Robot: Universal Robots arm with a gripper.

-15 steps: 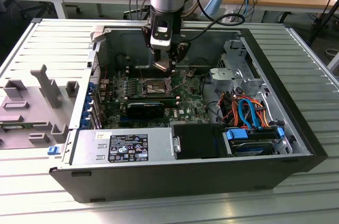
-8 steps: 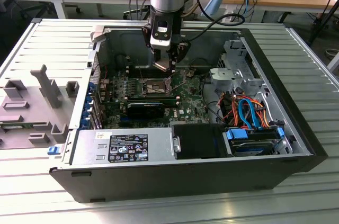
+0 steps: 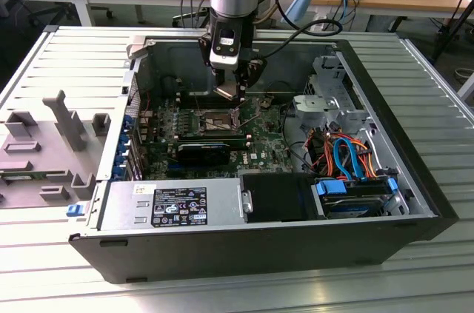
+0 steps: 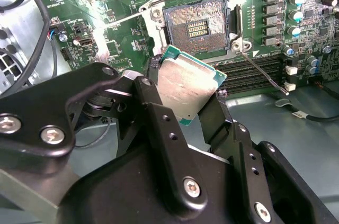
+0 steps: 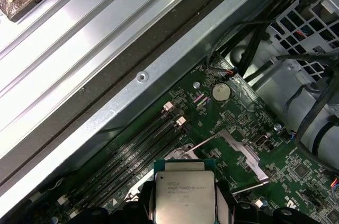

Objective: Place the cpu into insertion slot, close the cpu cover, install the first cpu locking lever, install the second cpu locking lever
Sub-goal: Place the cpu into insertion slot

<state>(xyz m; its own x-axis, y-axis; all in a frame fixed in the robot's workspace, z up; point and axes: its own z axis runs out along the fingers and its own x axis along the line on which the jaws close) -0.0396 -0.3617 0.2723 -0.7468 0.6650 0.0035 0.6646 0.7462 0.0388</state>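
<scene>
My gripper (image 3: 230, 93) hangs inside the open computer case, shut on the cpu (image 4: 188, 89), a flat square chip with a silvery top. Its black fingers (image 4: 154, 112) clamp two opposite edges, and the chip is held tilted a short way above the board. The insertion slot (image 4: 197, 25) lies open and bare, a dark square socket with a metal rim on the green board, just beyond the chip. The cpu (image 5: 184, 195) also appears in the first wrist view, with the cpu cover (image 5: 239, 152) swung open beside the socket. Two thin locking levers (image 4: 260, 71) stick out, unlatched.
Long black memory slots (image 4: 249, 73) run beside the socket. A black card (image 3: 204, 152) sits in front of it, a power supply (image 3: 170, 206) at the case front, a drive cage with coloured cables (image 3: 348, 157) at the exterior view's right. The case wall (image 5: 159, 70) is close.
</scene>
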